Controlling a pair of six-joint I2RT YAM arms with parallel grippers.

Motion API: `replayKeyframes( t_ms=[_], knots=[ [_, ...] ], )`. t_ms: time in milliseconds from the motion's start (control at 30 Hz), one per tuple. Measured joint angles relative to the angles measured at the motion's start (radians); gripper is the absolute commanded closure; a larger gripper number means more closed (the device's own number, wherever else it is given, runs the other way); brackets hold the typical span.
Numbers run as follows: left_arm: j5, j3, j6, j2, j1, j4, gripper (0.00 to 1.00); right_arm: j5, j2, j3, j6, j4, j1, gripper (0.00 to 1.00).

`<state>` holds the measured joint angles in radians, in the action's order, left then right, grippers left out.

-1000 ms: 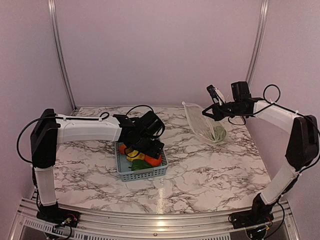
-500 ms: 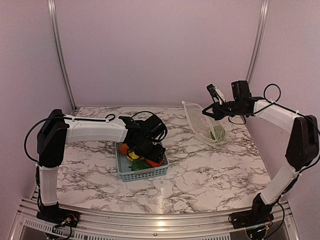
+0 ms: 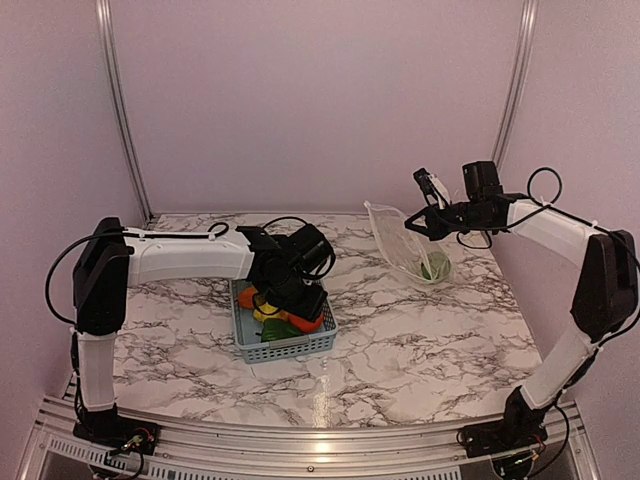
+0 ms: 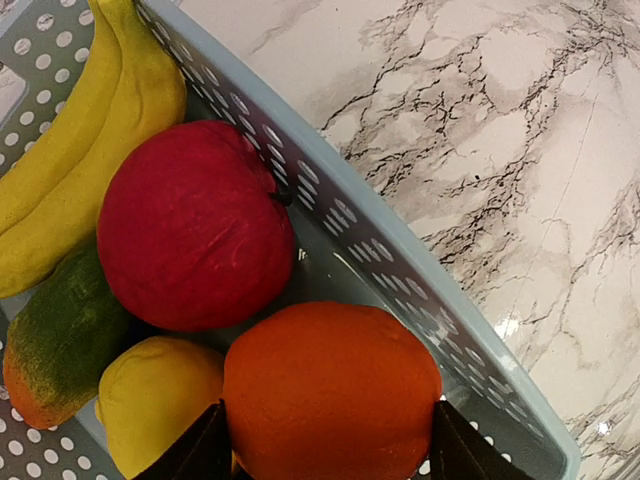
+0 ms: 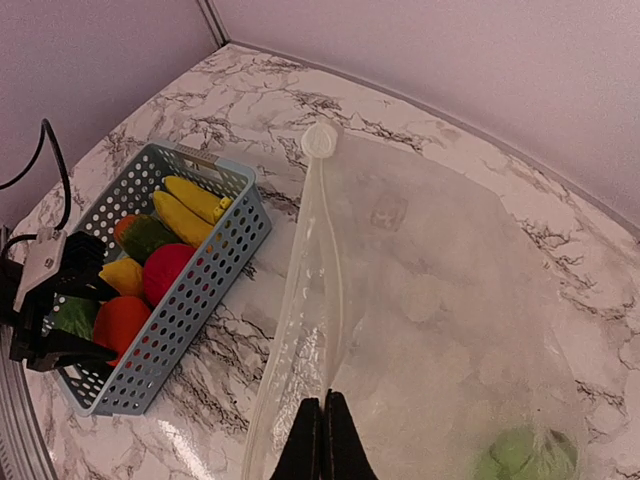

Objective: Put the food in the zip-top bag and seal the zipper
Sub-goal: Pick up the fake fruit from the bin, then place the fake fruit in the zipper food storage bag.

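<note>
While the left pincer (image 4: 330,452) reaches down into the blue-grey perforated plastic basket (image 4: 400,270), its two dark fingers stand apart on either side of a round orange plastic toy fruit (image 4: 330,390). Each tip sits right at a flank of the fruit. Whether they press on it I cannot tell. The orange fruit lies low in the basket among the rest of the food.

Just ahead of this pincer, touching the orange fruit, sits a round red plastic toy apple (image 4: 195,225). Beside the pincer, on the left of its wrist view, lies a small yellow lemon-shaped piece (image 4: 160,400). Beyond that is a green piece shading to orange at one end (image 4: 55,345). Farthest ahead, a pair of yellow toy bananas (image 4: 90,150) rests along the basket wall. The basket stands on the white, grey-veined marble-patterned surface (image 4: 500,130).

Well apart from the basket, the right pincer (image 5: 322,440) is clenched, its fingers pressed together on the mouth edge of the clear, crinkly zip-top bag (image 5: 430,300). It holds that edge raised off the surface. The zipper (image 5: 318,250), a narrow pale strip, runs straight ahead from this pincer's tips along the bag's edge. A light green toy piece (image 5: 525,450) lies inside the bag at its low end, to the right of the tips. The basket sits ahead of this pincer and to its left.
</note>
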<state>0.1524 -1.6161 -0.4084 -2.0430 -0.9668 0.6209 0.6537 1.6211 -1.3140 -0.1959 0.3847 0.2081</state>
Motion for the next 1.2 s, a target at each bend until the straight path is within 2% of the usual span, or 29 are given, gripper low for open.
replayKeyframes(
  t_ms=[300,500,667,867,1067,1200],
  knots=[
    [0.061,-0.12,0.004,0.077,0.012,0.053,0.53,-0.012,0.0,-0.012,-0.009,0.026,0.0,1.0],
    [0.077,-0.204,0.009,0.131,0.015,0.024,0.54,-0.017,-0.004,-0.03,-0.039,0.066,0.01,1.0],
    [0.076,-0.193,0.019,0.175,0.015,-0.105,0.54,-0.016,-0.018,-0.03,-0.067,0.108,0.055,1.0],
    [0.065,-0.079,0.018,0.221,0.015,-0.32,0.54,0.011,-0.019,-0.043,-0.07,0.153,0.121,1.0],
    [0.02,0.04,-0.015,0.225,0.015,-0.53,0.55,0.063,0.009,-0.149,-0.044,0.17,0.13,1.0],
    [-0.025,0.052,-0.048,0.214,0.014,-0.651,0.55,0.085,0.042,-0.211,-0.023,0.173,0.131,1.0]
  ],
)
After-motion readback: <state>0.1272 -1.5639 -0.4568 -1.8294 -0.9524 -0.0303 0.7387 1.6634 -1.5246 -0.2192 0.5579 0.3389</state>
